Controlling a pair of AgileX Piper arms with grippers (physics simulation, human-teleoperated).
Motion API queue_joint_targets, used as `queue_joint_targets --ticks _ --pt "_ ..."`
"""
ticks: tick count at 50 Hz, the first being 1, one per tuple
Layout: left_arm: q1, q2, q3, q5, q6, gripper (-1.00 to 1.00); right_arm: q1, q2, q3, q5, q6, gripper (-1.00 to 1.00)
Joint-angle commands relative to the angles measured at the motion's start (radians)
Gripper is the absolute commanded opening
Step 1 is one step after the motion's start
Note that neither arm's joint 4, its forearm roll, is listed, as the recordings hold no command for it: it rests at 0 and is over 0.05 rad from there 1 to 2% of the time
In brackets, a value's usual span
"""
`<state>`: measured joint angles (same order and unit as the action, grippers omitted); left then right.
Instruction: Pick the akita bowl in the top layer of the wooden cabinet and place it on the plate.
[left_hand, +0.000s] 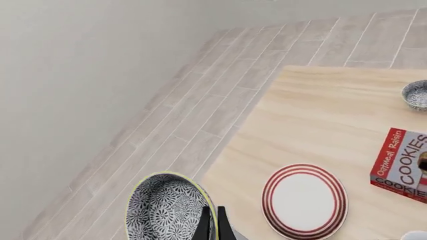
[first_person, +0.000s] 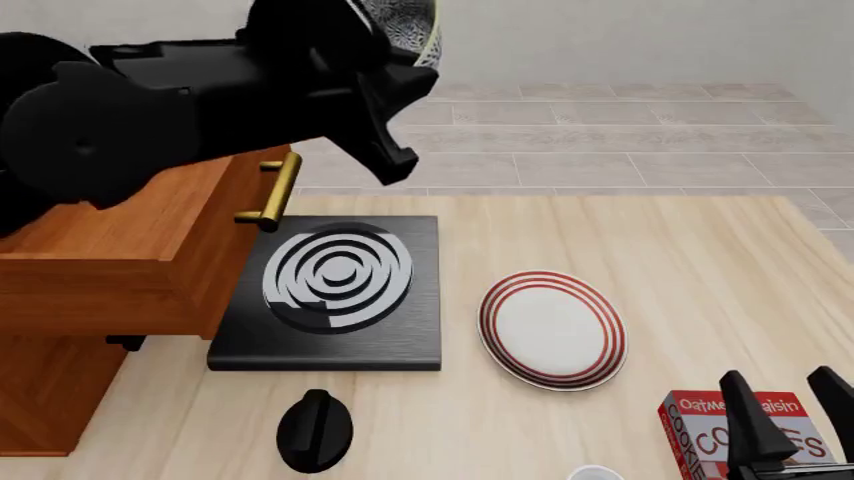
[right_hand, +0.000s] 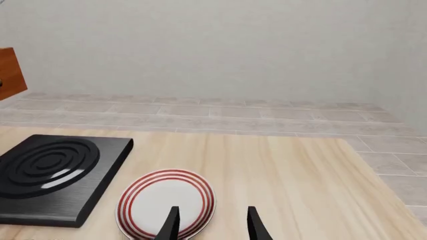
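My left gripper (left_hand: 213, 226) is shut on the rim of the akita bowl (left_hand: 163, 210), a speckled dark-and-white bowl with a pale rim. It holds the bowl high in the air, toward the back of the table. In the front view the bowl (first_person: 404, 22) peeks out at the top behind the big black left arm (first_person: 200, 100). The plate (first_person: 551, 328), white with red rings, lies on the table right of the stove; it also shows as the plate (left_hand: 304, 201) and the plate (right_hand: 167, 200). The wooden cabinet (first_person: 120, 250) has its top layer pulled out, brass handle (first_person: 274, 195) forward. My right gripper (first_person: 789, 405) hovers open near the front right.
A black stove slab (first_person: 334, 290) with silver rings lies between cabinet and plate, and a black knob (first_person: 314, 430) sits in front of it. A red cookie box (first_person: 727, 432) lies under the right gripper. A second small speckled bowl (left_hand: 417, 95) stands far across the table.
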<state>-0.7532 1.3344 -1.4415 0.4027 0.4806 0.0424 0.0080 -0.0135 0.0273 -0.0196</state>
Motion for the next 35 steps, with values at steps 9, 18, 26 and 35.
queue_joint_targets --ticks 9,18,26,35 --pt "-0.057 0.033 0.054 -0.089 0.042 -1.00 0.009 0.010 0.003 -0.005 -0.006 1.00" --pt "-0.081 0.042 0.068 -0.110 0.050 -1.00 0.011 0.016 0.005 -0.012 -0.008 1.00" --pt "-0.104 0.049 0.102 -0.152 0.067 -1.00 0.017 0.025 0.007 -0.021 -0.014 1.00" --pt "-0.110 0.069 0.144 -0.200 0.084 -1.00 0.018 0.066 0.008 -0.062 -0.020 1.00"
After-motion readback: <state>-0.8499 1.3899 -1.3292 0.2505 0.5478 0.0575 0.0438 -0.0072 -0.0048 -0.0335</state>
